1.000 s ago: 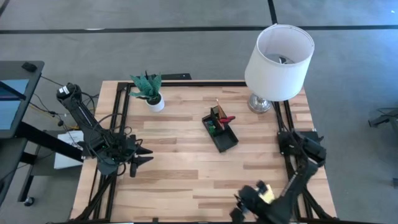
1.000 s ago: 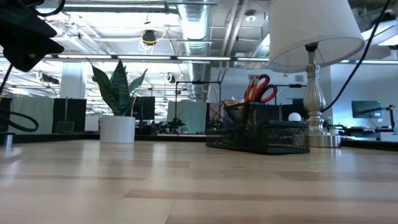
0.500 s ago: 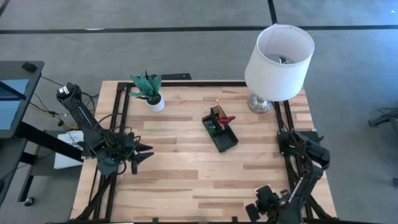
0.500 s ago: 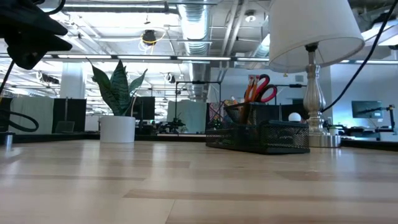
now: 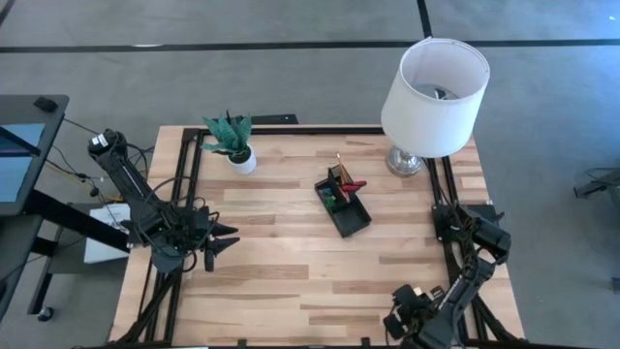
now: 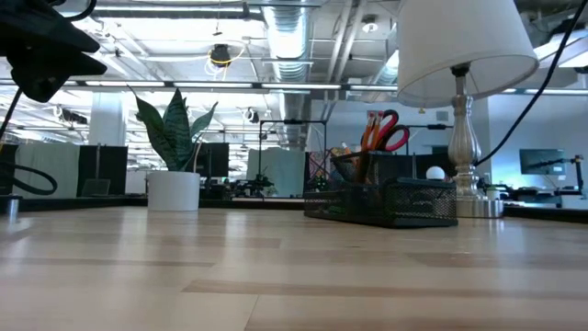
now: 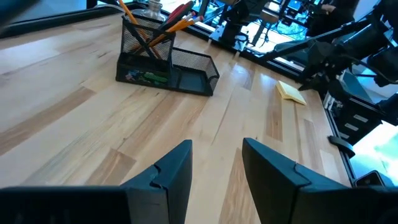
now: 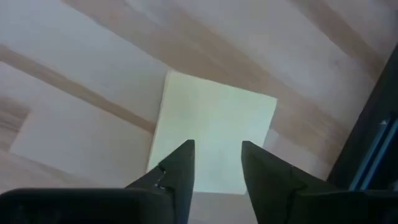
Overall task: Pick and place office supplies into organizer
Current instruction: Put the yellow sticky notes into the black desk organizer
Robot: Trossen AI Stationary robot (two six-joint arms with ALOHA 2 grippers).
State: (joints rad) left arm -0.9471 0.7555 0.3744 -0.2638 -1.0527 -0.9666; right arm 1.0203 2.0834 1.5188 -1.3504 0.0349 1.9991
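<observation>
The black mesh organizer point(image 5: 347, 208) stands mid-table with red-handled scissors point(image 6: 390, 129) and orange pencils point(image 7: 175, 25) upright in its tall cup and a green block point(image 7: 147, 77) in its low tray. A yellow sticky-note pad point(image 8: 214, 118) lies flat on the table near the front right corner. My right gripper point(image 8: 217, 158) points down over it, open, the pad showing through the gap between its fingers; whether they touch it I cannot tell. My left gripper point(image 7: 216, 155) waits open over the table's left side point(image 5: 223, 237), nothing between its fingers.
A white-shaded lamp point(image 5: 434, 92) stands at the far right corner and a potted plant point(image 5: 232, 143) at the far left. Black frame rails point(image 5: 450, 208) run along the table's left and right edges. Bare wood lies between the organizer and the pad point(image 7: 290, 91).
My right gripper has tipped from slanting to pointing steeply down, sunk toward the table and shifted a little toward the right edge, ending over the sticky-note pad. My left gripper has turned slightly in place.
</observation>
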